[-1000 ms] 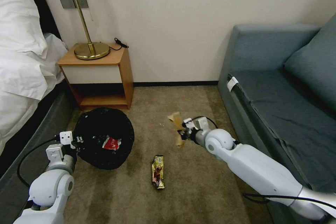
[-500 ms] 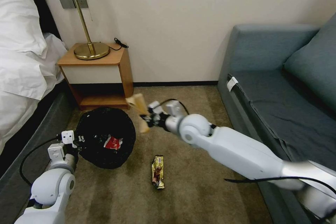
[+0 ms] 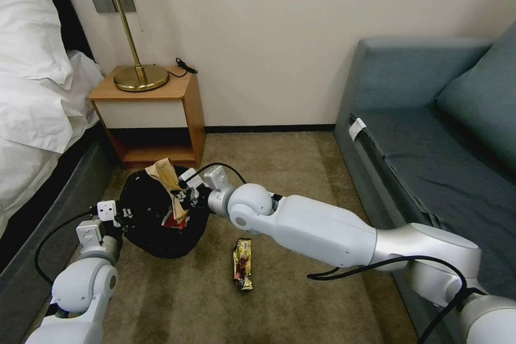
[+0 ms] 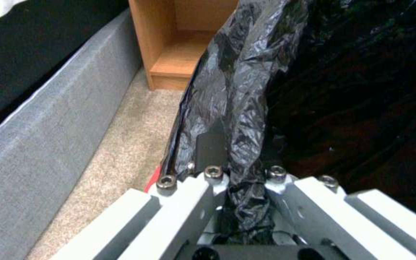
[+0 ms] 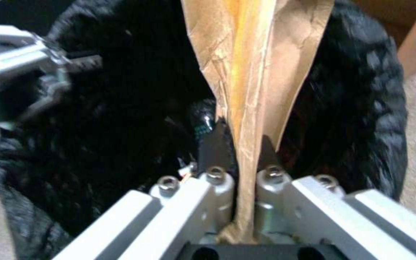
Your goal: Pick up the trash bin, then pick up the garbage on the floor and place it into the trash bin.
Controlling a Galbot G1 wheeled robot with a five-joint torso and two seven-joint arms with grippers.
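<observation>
**Brown paper carried over the bin mouth**

Head view, lower left of the frame: the right gripper (image 3: pixel 185 197) now hangs above the open trash bin (image 3: pixel 141 236), where 1.0 s ago it was near the centre of the frame over bare carpet. Across the 3 head pictures the right arm sweeps leftward with its load, while the bin and the left arm barely shift. The fingers of the right gripper (image 5: pixel 239 153) are clenched on the crumpled brown paper (image 3: pixel 167 181), which stands up from the grip and also hangs below it; the right wrist view shows the paper (image 5: pixel 258 68) pinched between the 2 dark pads with the black liner directly beneath. The left gripper (image 3: pixel 119 215), at the left edge of the bin, has its fingers clamped on a fold of the black bag (image 4: pixel 239 90) over the rim.

Meaning for the task, as a judgement: the paper appears to be placed for release, so this piece is close to done.

Count, head view: 1 trash bin; 1 red-white wrapper (image 3: pixel 171 222) already inside it, partly hidden by the paper; 1 brown paper held above it; 1 gold-brown snack wrapper (image 3: pixel 242 264) lying on the carpet in the lower centre, well apart from the bin. 2 grippers, both occupied.
</observation>
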